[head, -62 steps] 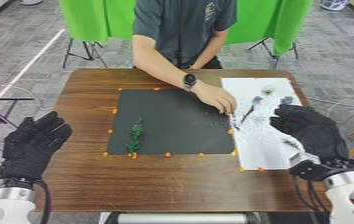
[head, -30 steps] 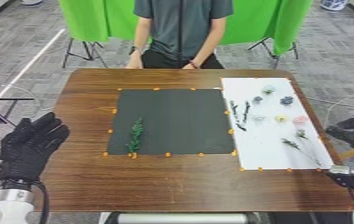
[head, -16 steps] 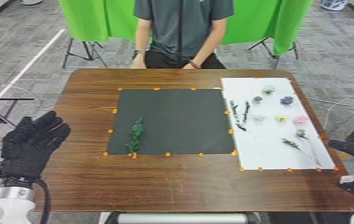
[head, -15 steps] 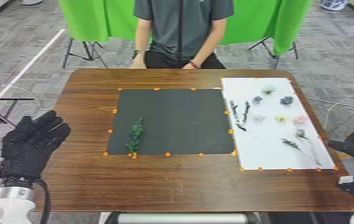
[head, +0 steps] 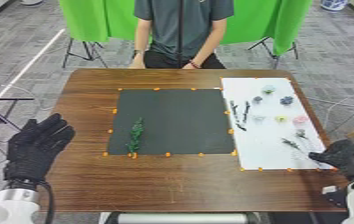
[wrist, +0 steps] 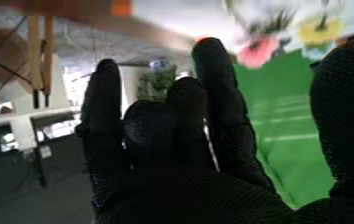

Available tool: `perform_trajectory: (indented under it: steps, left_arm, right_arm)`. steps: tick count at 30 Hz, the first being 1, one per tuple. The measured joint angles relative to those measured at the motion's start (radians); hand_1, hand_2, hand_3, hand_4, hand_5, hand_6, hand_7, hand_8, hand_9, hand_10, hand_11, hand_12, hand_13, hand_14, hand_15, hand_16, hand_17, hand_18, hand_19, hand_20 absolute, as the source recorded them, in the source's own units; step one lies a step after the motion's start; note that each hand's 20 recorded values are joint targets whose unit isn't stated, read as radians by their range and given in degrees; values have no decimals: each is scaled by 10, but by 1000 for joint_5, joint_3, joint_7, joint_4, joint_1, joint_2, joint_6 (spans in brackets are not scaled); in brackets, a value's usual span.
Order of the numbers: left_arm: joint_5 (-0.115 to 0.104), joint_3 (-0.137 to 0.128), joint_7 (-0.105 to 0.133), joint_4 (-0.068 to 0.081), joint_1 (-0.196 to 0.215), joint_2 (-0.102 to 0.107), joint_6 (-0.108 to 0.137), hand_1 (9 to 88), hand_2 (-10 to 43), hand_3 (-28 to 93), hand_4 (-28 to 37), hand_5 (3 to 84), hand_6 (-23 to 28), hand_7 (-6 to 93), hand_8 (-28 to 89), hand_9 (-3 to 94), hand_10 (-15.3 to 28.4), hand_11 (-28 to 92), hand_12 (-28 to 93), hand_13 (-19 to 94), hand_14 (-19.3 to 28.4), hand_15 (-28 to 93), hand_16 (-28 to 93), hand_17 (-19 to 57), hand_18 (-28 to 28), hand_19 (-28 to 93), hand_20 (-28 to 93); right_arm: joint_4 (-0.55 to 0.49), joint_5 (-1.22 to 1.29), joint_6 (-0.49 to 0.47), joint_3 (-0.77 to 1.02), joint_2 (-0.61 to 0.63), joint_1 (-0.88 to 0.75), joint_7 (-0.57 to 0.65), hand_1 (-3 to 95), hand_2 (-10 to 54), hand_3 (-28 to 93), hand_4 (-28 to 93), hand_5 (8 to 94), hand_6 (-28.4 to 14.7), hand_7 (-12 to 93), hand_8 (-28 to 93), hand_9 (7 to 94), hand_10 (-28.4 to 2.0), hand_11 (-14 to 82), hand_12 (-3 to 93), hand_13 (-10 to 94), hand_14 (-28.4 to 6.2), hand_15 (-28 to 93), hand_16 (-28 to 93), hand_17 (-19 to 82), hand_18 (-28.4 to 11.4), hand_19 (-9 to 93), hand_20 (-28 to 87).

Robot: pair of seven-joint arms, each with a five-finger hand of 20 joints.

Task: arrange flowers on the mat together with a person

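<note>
On the black mat [head: 175, 122] a green leafy sprig [head: 136, 135] lies near the left edge. The white sheet [head: 255, 155] holds dark twigs [head: 245, 112], small blossoms including a yellow one [head: 281, 119] and a pink one [head: 300, 119], and thin stems [head: 292, 144]. My right hand [head: 347, 157] is over the sheet's near right corner, fingers toward the stems. In the right wrist view the right hand [wrist: 218, 110] has extended fingers holding nothing, with the pink flower [wrist: 259, 50] beyond them. My left hand [head: 38, 147] hovers open left of the mat.
Orange markers [head: 167, 154] line the mat and sheet on the brown table [head: 191, 187]. A person sits at the far edge, arms lowered off the tabletop. A green cloth [head: 289, 25] hangs behind.
The person's arm has withdrawn from the sheet. My right hand moved off to the right, then came back left over the sheet's near corner. The left hand has barely shifted.
</note>
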Motion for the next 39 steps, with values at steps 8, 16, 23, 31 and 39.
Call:
perform_trajectory:
  steps: [8,16,23,31,39]
  left_arm:
    - [-1,8,-2,4,-6,0,0,319,100,724,-266,560,84,211,-72,523,167,253,198,417,185,494,32,-4,192,424,281]
    - [-2,10,-8,6,-8,0,0,319,101,723,-267,561,85,212,-72,523,166,254,199,418,185,494,31,-4,192,424,281]
    - [-3,11,-8,7,-9,0,0,319,102,723,-267,560,85,212,-72,522,167,254,198,417,185,494,31,-3,192,424,281]
    - [-3,16,-10,11,-17,0,0,319,102,724,-266,561,86,211,-72,524,167,254,198,418,185,493,30,-4,192,424,281]
    - [0,25,-30,23,-43,9,-5,318,101,725,-266,561,86,212,-72,523,167,254,198,419,185,492,30,-4,192,425,281]
  right_arm:
    - [59,11,44,-50,-4,44,24,363,-95,728,-280,553,-24,442,-161,522,-167,704,528,478,-191,845,515,233,-232,756,335]
    - [79,10,61,-72,-5,56,28,528,-95,687,-281,620,4,569,81,619,-143,666,566,567,-170,822,514,264,-229,762,327]
    - [87,-6,57,-88,-4,70,27,527,-95,724,-277,632,0,570,104,643,-142,643,578,580,-166,815,510,280,-235,770,330]
    - [86,30,210,-146,4,66,35,484,-95,753,-214,620,-13,622,144,680,-137,587,546,632,-148,780,442,337,-238,805,322]
    - [15,199,253,-184,16,83,107,465,-90,761,-170,604,-19,667,147,714,-134,558,516,663,-138,758,398,362,-235,814,300]
